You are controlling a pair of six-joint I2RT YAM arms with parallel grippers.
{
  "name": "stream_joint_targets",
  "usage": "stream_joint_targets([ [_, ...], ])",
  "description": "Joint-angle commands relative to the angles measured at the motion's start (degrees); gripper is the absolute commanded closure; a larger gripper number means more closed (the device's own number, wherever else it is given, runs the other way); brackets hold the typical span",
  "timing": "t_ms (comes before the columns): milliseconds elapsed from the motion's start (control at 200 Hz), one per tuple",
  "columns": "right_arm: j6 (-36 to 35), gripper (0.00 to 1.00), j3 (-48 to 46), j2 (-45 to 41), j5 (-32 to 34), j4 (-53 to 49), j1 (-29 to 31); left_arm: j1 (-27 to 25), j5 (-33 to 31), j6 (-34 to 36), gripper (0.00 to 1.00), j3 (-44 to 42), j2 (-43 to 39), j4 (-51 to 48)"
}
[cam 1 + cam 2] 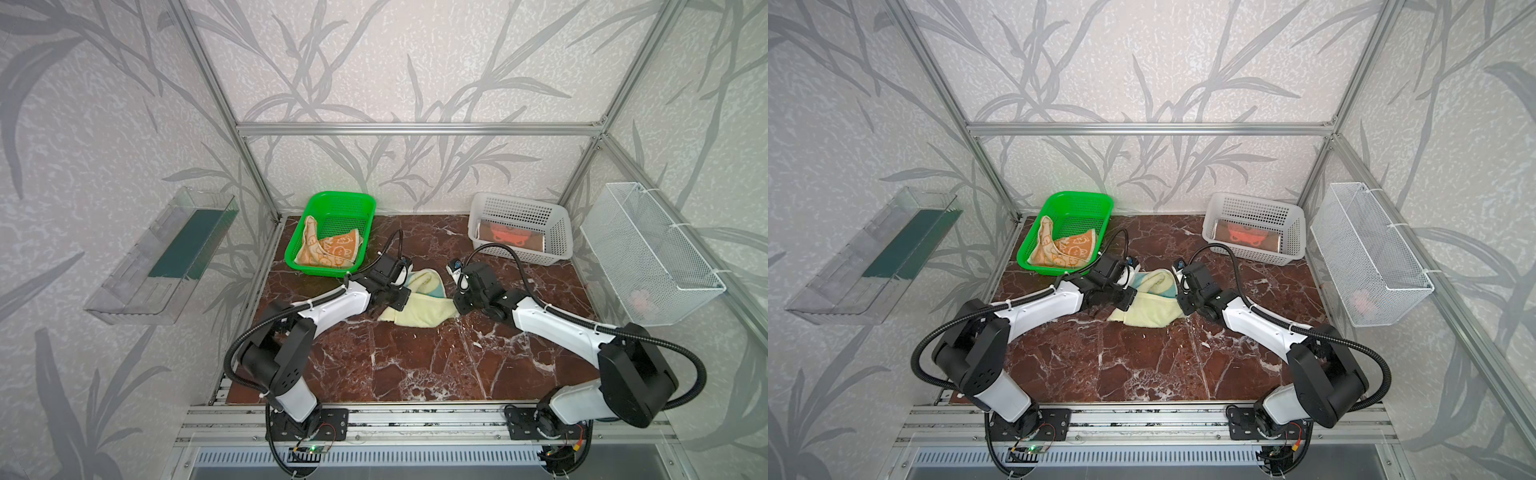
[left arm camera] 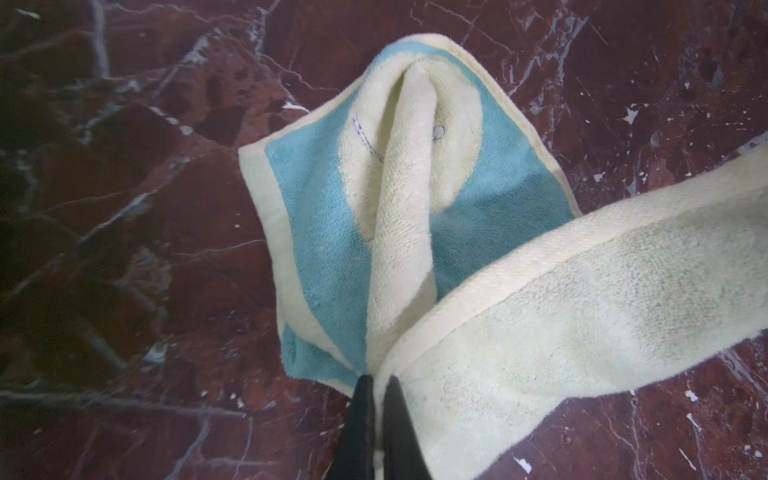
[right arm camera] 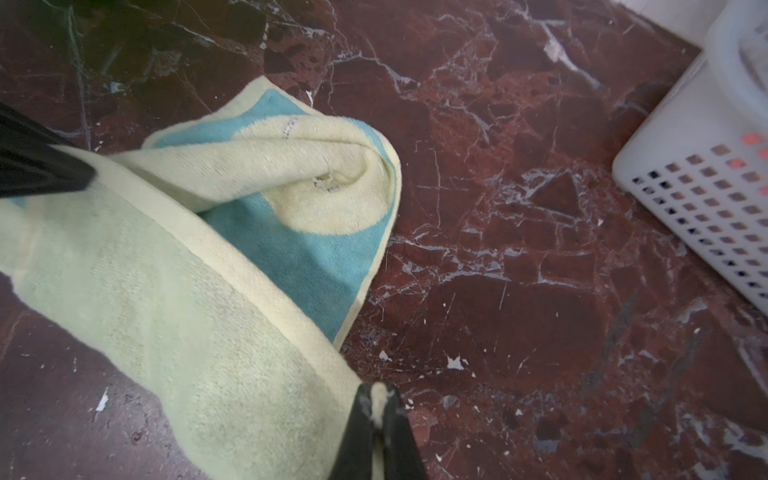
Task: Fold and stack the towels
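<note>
Three small terry towels, each in a separate place. At mid-table, between the two arms, the pale yellow towel: lies crumpled on the red-brown, white-veined marble tabletop. Looped pile with a flat woven hem. One part rolled into a soft rounded ridge over a sky-blue printed face with a curved pale patch.

At the towel's left side, the left gripper: thin black tapered fingers pressed narrow, clamping the hemmed edge where several layers bunch together. At the towel's near right corner, the right gripper: likewise closed to a slit, pinching a tuft of yellow hem that shows between the tips. Broad band of cloth running from one grip to the other, draped across the blue face.

At the far left, the green basket, shallow perforated plastic with rounded corners. Holds the orange-cream towel with small cartoon faces, heaped loose, one end climbing the left wall.

At the far right, the white basket, rigid plastic with lattice walls of square holes. Holds the salmon-orange towel, flat and rectangular on the floor of the basket.

On the right wall, a white wire-mesh bin. On the left wall, a clear plastic tray with a dark green strip inside.
</note>
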Motion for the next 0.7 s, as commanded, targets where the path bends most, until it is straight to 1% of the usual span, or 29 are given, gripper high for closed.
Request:
stream_joint_targets([
  [0,1.4,0.88,0.1,1.7,-6.0,-3.4,-0.5,-0.1,-4.5,0.1,1.0,-2.5,-3.8,-0.9],
  [140,-0.2,0.81,0.8,4.4,-14.1,-5.2,-0.5,-0.1,-5.0,1.0,1.0,-5.4,-6.2,1.2],
  [295,-1.9,0.74,1.5,6.8,-21.6,-5.6,-0.6,-0.1,-10.3,0.0,1.0,-7.4,-8.3,1.3],
  [455,-2.7,0.69,4.6,9.4,-22.7,-9.2,-0.6,-0.1,-13.1,0.3,1.0,-9.0,-10.9,1.4],
  [545,-3.0,0.63,6.4,10.0,-22.2,-11.4,-0.6,-0.1,-14.7,0.2,1.0,-10.1,-12.3,2.1],
  [695,-7.1,0.59,9.5,9.2,-23.2,-14.3,-0.6,-0.1,-17.0,0.0,1.0,-12.7,-14.7,3.7],
])
